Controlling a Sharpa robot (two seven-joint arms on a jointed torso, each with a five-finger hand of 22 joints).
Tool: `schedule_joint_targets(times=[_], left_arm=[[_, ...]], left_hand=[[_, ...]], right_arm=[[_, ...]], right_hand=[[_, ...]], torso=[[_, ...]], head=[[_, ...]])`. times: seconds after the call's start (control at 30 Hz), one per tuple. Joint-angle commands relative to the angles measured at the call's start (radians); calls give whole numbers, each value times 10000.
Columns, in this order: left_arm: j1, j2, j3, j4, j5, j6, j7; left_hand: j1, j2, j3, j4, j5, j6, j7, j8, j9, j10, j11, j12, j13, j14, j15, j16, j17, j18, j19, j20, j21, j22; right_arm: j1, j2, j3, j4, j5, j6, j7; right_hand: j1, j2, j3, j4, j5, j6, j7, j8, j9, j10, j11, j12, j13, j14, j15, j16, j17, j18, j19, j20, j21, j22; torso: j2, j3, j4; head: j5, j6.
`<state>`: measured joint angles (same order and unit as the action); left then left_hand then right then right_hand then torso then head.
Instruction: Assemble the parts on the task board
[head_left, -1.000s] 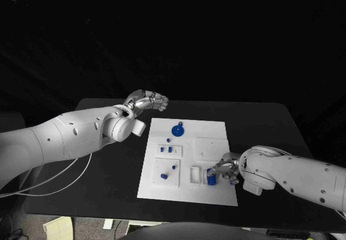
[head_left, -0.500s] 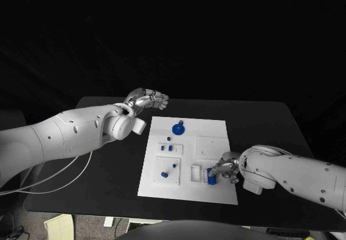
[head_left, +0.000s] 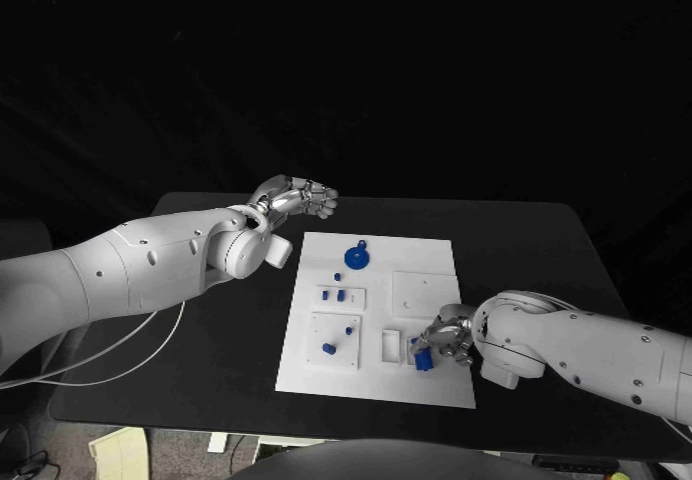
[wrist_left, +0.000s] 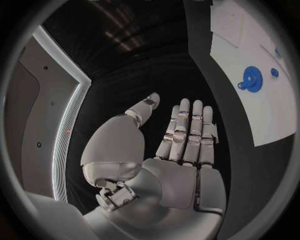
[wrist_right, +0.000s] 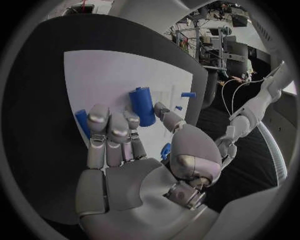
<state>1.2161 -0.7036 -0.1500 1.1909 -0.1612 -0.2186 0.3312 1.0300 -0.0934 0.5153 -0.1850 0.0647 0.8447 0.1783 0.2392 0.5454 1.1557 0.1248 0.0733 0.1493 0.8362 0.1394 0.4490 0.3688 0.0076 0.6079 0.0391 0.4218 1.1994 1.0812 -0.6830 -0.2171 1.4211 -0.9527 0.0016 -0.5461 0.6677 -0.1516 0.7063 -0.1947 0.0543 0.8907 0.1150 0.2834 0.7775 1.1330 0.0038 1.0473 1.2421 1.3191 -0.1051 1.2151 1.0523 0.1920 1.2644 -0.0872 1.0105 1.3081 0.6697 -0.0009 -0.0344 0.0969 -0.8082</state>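
The right hand (head_left: 446, 340) pinches a blue cylinder part (wrist_right: 142, 105) lying on its side — long axis roughly level — at the lower right of the task board (head_left: 433, 250). The left hand (head_left: 297, 199) hovers above the surface's (head_left: 534, 240) upper left, fingers apart, holding nothing.

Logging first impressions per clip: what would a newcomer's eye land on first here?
Probably the white task board in the middle of the black table, dotted with blue parts, the round blue gear near its far edge being the largest. Next, the right hand at the board's near right corner, its fingers around a blue cylinder lying on its side. The left hand hangs empty past the board's far left corner.
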Motion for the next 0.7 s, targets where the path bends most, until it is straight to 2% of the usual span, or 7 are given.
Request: schedule_joint_targets(times=[0.03,0.23,0.43,0.5,0.7], left_arm=[[4,8,7,24,57,123,63],[4,4,6,24,57,123,63],[4,1,6,17,57,114,59],[4,-5,6,16,57,110,59],[4,-5,6,14,57,115,60]], left_hand=[[-68,0,14,72,-11,-46,-12,35,-17,-43,50,-36,-10,50,17,-63,12,156,42,11,-38,13],[-63,1,18,72,-10,-46,-13,36,-18,-43,49,-36,-11,50,17,-65,14,157,41,10,-41,15],[-58,2,21,74,-9,-45,-14,37,-18,-42,48,-35,-12,50,17,-67,16,158,41,10,-43,17],[-57,4,22,76,-8,-45,-14,38,-19,-42,49,-35,-13,51,16,-67,17,158,42,10,-44,18],[-56,8,25,79,-7,-44,-14,39,-19,-42,49,-34,-13,52,16,-69,19,158,43,10,-45,20]], right_arm=[[-164,30,-96,-63,-123,100,-118],[-164,-20,-97,-48,-182,-101,-125],[-163,-128,-97,36,-234,-387,-61],[-160,-203,-95,111,-235,-491,-21],[-126,-319,-91,359,-206,-601,78]], right_hand=[[-49,-114,-1,103,-54,4,75,-275,-1269,-106,55,-3,-14,9,52,-52,5,698,-37,48,12,133],[8,50,79,115,-52,118,48,-236,-1249,-91,30,9,-18,15,32,-50,13,698,-25,34,23,134],[203,507,146,-123,-31,512,-53,-84,-1193,-26,-64,27,-40,32,-48,-46,25,698,-27,59,67,155],[258,729,184,-222,-23,693,-104,-28,-1182,16,-109,24,-62,39,-89,-52,24,698,-30,84,85,160],[308,972,266,-380,-12,978,-183,31,-1194,106,-182,15,-104,54,-152,-62,18,698,-27,133,120,164]], torso=[[6,4,5],[-3,-2,-7],[-2,4,-3],[-4,4,-7],[-5,-4,-3]], head=[[16,-14],[21,-1],[40,-1],[41,4],[41,22]])
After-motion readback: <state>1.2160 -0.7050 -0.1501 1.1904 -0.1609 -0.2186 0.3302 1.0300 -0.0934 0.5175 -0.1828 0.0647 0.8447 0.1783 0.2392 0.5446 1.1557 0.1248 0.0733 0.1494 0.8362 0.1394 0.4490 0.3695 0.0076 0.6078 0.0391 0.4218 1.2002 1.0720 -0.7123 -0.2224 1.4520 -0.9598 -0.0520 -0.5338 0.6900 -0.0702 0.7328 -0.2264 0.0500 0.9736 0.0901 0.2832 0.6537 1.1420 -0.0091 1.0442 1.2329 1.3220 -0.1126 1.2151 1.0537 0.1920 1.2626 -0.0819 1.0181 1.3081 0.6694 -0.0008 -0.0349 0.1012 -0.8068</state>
